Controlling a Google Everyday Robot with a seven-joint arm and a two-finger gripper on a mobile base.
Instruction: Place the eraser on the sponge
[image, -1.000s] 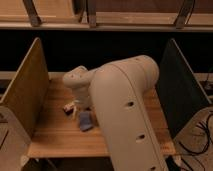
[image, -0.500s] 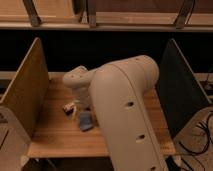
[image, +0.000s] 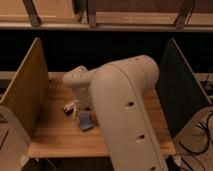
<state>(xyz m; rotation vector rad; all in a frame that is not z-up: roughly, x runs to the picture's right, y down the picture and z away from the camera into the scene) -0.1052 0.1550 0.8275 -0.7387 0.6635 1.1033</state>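
Wooden counter (image: 55, 142) walled by a tan panel (image: 25, 95) along its left edge and a dark panel (image: 180, 90) along its right edge. Thick cream arm (image: 127, 110) rising at the front edge, right of centre, and bending leftward to a rounded wrist over the left half of the counter. Pincer (image: 76, 104) hanging just below that wrist, low over the wood, nearer the left edge than the right, about midway between back and front edges. Mostly hidden by the wrist, so cannot tell whether wide, narrow or holding anything. Eraser (image: 67, 108) lying on the counter just beside the pincer, toward the left edge; cannot tell whether touching it. Sponge (image: 85, 121) lying flat on the wood, a little nearer the front edge than the eraser, close to it but apart, its right side clear of the arm. Eraser not on the sponge. Dark cables (image: 200, 135) beyond the front right corner.
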